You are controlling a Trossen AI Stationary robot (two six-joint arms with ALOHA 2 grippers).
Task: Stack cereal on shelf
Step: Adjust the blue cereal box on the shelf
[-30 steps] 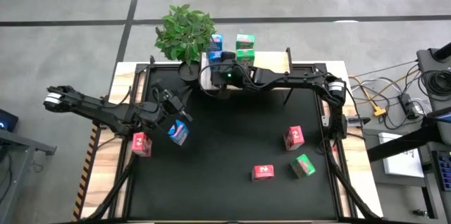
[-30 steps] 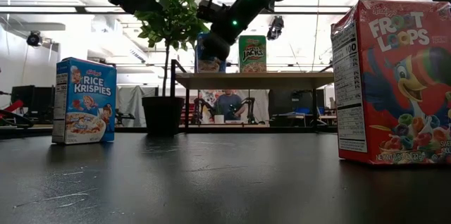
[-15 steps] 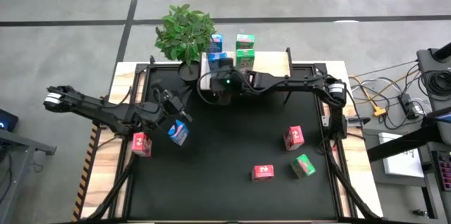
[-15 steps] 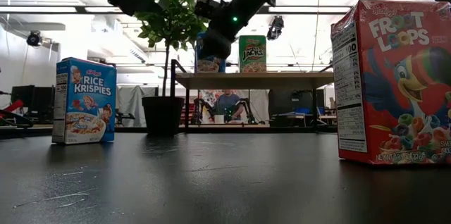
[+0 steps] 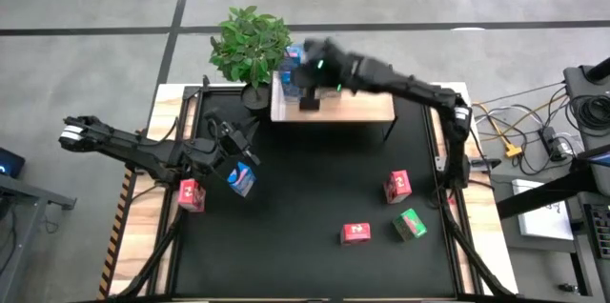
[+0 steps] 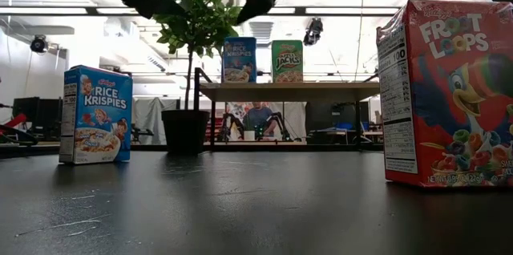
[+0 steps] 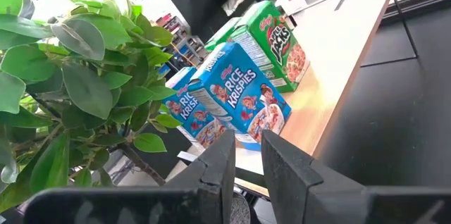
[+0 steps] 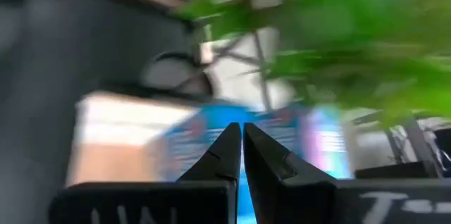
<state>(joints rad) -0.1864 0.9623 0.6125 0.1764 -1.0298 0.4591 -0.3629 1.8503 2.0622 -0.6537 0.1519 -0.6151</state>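
1. Right gripper [image 8: 242,155], jaws pressed together on nothing, hangs above the shelf [image 5: 362,108] at its plant end, over the boxes there; arm blurred in the high view.
2. Left gripper [image 7: 245,155], jaws a narrow slit apart, w/ nothing seen between them in its wrist view; sits over the black mat [image 5: 315,198] on the left side, just beside a blue cereal box [image 5: 241,179] on the mat. Contact w/ that box: cannot tell.
3. On the shelf, per left wrist view: two blue Rice Krispies boxes [image 7: 236,97] side by side, two green Apple Jacks boxes [image 7: 278,41] next along. Low view shows one blue [image 6: 239,59] and one green [image 6: 287,61] upright on the plank.
4. On the mat: red box [image 5: 192,194] near the left edge, red box [image 5: 397,186] at right, red box [image 5: 356,233] & green box [image 5: 411,224] toward the front.
5. Potted plant [image 5: 250,46] stands at the shelf's left end.
6. Low view: a person [image 6: 258,119] seated in the room beyond the table.
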